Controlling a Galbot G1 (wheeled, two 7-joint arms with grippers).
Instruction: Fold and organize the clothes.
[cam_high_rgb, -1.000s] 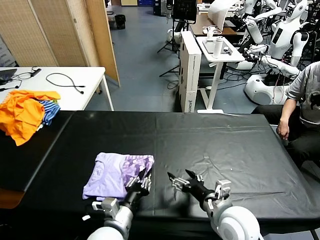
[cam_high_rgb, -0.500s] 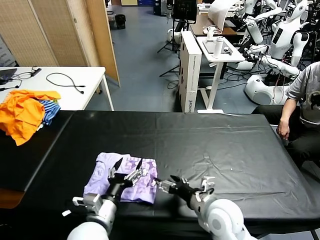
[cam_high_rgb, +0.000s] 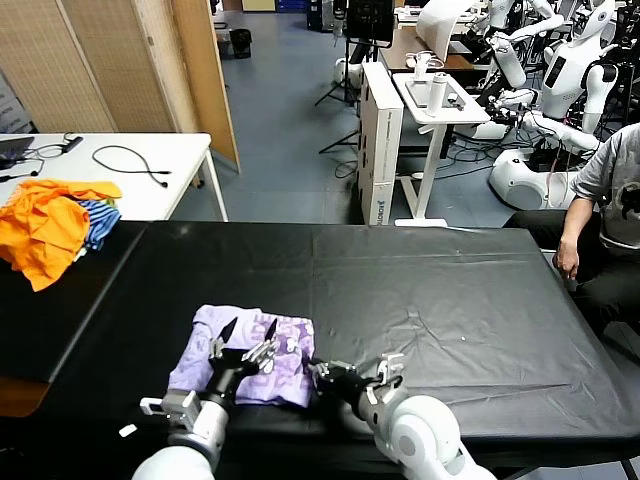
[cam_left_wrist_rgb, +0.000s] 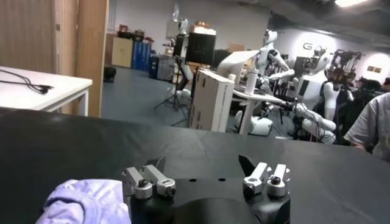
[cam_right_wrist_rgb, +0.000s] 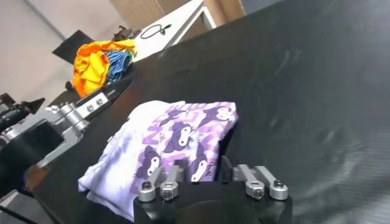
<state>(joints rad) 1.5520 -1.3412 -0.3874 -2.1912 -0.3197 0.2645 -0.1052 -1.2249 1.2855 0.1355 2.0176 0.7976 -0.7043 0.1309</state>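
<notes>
The folded pale lavender cotton T-shirt (cam_high_rgb: 243, 350) on the black worktop (cam_high_rgb: 450, 300) has the right gripper at its edge, jaws still closing; the left gripper (cam_high_rgb: 242, 333) is held above it, jaws spread wide, empty.

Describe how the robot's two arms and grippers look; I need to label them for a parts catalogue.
Both arms end in rounded white shells with grey joint sections. The left gripper has slim black pointed fingers on silver metal links with visible screws. The right gripper is built the same way: black fingers, silver screwed links, black base. No markings or loose cables show.
</notes>
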